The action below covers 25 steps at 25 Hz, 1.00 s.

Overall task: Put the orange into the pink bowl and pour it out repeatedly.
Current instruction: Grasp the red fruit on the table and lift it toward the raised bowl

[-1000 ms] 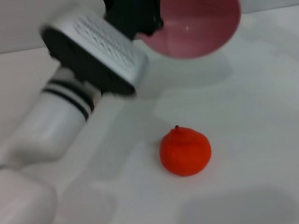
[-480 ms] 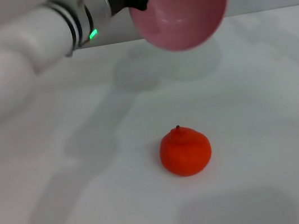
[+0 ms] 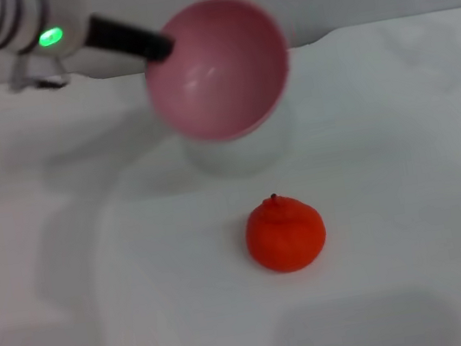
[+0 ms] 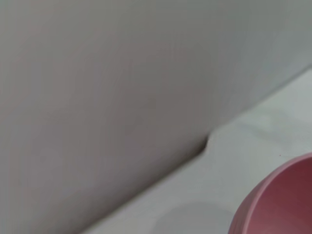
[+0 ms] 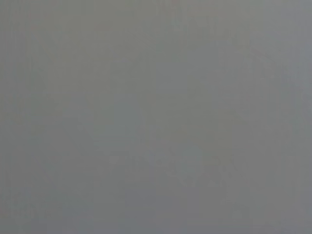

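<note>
Compared with a second ago, the pink bowl (image 3: 217, 68) has shifted leftward and lower in the head view, from the upper right of centre to just left of centre, and its mouth now tilts toward the camera and down over the surface (image 3: 386, 157), with nothing inside it. The left arm (image 3: 14, 27), which earlier crossed the foreground, has drawn back to the upper left corner, where only its wrist section with a lit green indicator remains in view. The orange (image 3: 285, 234) has not moved; it rests upright on the surface, stem up, in front of the bowl and well apart from it. The left gripper (image 3: 128, 38) shows only as a dark finger reaching to the bowl's rim at its left edge; its jaws hold the bowl by that rim, clear of the surface, with a shadow beneath. The arm above the wrist is cut off by the frame. The left wrist view shows only a sliver of the bowl's rim (image 4: 278, 204), a grey wall and a strip of surface. The right wrist view is uniform grey; the right gripper appears nowhere
</note>
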Available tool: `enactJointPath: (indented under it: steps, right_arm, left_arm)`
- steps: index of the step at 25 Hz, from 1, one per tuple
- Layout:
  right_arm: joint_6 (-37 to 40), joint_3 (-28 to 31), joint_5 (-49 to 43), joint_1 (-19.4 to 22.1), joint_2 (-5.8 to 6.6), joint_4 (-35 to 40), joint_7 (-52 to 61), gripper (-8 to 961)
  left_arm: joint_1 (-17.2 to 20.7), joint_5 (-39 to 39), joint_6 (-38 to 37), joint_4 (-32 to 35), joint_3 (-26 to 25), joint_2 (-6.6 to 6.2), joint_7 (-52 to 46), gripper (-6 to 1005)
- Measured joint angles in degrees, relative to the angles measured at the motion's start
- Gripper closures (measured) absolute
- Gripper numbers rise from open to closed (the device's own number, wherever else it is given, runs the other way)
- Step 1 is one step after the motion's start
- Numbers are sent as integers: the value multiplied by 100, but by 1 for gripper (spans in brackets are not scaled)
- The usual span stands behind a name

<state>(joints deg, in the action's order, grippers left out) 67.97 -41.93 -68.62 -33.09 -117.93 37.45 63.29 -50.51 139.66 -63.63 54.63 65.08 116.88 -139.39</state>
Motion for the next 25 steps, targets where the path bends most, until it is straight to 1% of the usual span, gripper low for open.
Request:
enactJointPath:
  steps: [3, 6, 7, 8, 10, 12, 14, 16, 20, 21, 22, 25]
  right_arm:
    - [-366, -39, -106, 45, 79, 13, 22, 464]
    - [-971, -84, -677, 25, 161, 122, 505, 464]
    - [-1322, -169, -1470, -29, 220, 314, 1305, 464]
    - [-1322, -169, -1470, -29, 220, 314, 1305, 464]
    - [-1484, -331, -2503, -121, 257, 564, 2373, 464]
    - [-1477, -538, -3725, -265, 285, 866, 3576, 464]
    - [-1231, -731, -4801, -442, 301, 1126, 4614, 464]
    - [-735, -901, -5682, -674, 312, 1309, 5304, 465]
    - [404, -1066, -6923, -1270, 383, 1175, 5850, 465]
    - [731, -1127, -7279, -1453, 372, 1067, 5795, 465]
    - [731, -1127, -7279, -1453, 372, 1067, 5795, 465]
    - [1033, -1387, -7392, -1535, 300, 1117, 5668, 457]
  left_arm:
    - [150, 270, -537, -13, -268, -174, -120, 956]
    - [393, 477, -720, 30, -392, -362, -432, 956]
    - [474, 497, -753, 43, -448, -416, -509, 956]
    - [533, 513, -772, 50, -490, -449, -550, 956]
    - [632, 518, -806, 62, -542, -482, -602, 956]
    - [676, 521, -820, 77, -553, -489, -622, 956]
    - [684, 524, -819, 88, -538, -485, -625, 956]
    - [668, 542, -810, 88, -516, -473, -625, 956]
    - [623, 552, -816, 113, -511, -449, -627, 956]
    - [619, 555, -815, 117, -510, -440, -628, 956]
    - [617, 557, -813, 118, -509, -433, -628, 956]
    - [612, 570, -800, 119, -502, -397, -632, 956]
